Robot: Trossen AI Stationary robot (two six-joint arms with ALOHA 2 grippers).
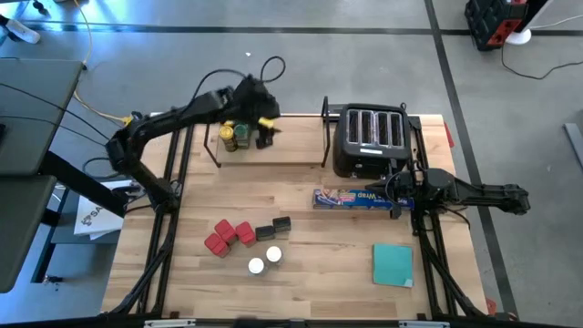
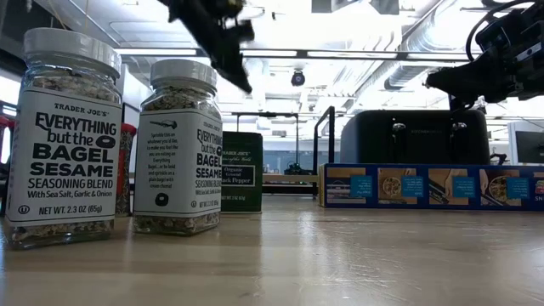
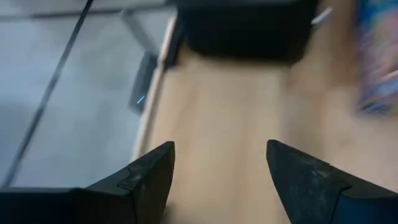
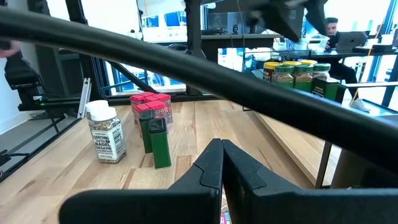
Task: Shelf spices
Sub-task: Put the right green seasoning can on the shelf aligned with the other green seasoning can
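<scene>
From above, the left gripper [image 1: 264,123] hangs over the shelf [image 1: 301,164], just beside a small cluster of jars [image 1: 235,135] with yellow and green lids standing at the shelf's left end. That grouping suggests the rack is being filled from one end, leaving the wood floor free for the rest. On the table in front lie red tins [image 1: 228,236], two dark tins [image 1: 274,228] and two white-capped jars [image 1: 264,261], gathered close so each is an easy reach. The right gripper [image 1: 397,192] waits by the toaster [image 1: 372,138], over the end of the wrap box [image 1: 355,198], out of the left arm's way.

The low view looks past the white-capped jars [image 2: 119,140] and a dark tin [image 2: 242,172] standing upright on the boards; the left gripper [image 2: 223,38] is high above them, holding nothing I can see.

In the left wrist view the fingers [image 3: 152,177] stand apart with bare wood between them: released and empty, likely clear after a drop.

In the right wrist view the fingers [image 4: 239,171] are pressed together on nothing, parked. Beyond them stand the tins [image 4: 151,107] and a jar [image 4: 104,132], with the shelved jars [image 4: 298,73] farther off.
</scene>
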